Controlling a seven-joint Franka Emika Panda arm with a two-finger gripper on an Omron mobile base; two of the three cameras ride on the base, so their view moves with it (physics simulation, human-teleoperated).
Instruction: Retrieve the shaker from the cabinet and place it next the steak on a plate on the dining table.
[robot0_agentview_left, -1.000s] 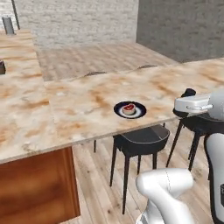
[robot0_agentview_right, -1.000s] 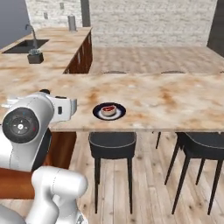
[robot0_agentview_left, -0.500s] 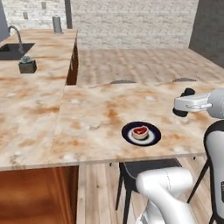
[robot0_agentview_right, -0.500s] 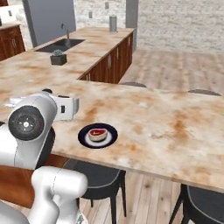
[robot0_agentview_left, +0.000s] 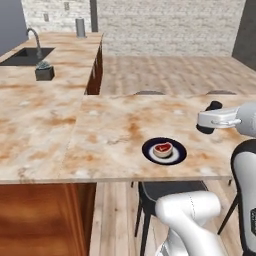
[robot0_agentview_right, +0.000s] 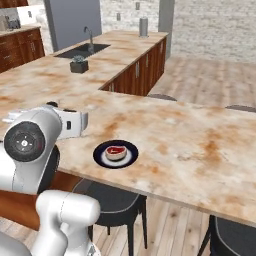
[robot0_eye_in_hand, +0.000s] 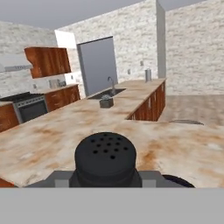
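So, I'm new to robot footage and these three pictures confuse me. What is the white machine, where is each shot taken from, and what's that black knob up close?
The white machine is a robot arm on a driving base. Two cameras sit behind it, left and right, looking over the dining table. There a plate carries a steak. The third camera rides on the hand, looking along the gripper. The black knob is the perforated top of the shaker, which the gripper holds above the table. Further back is a counter with a sink.
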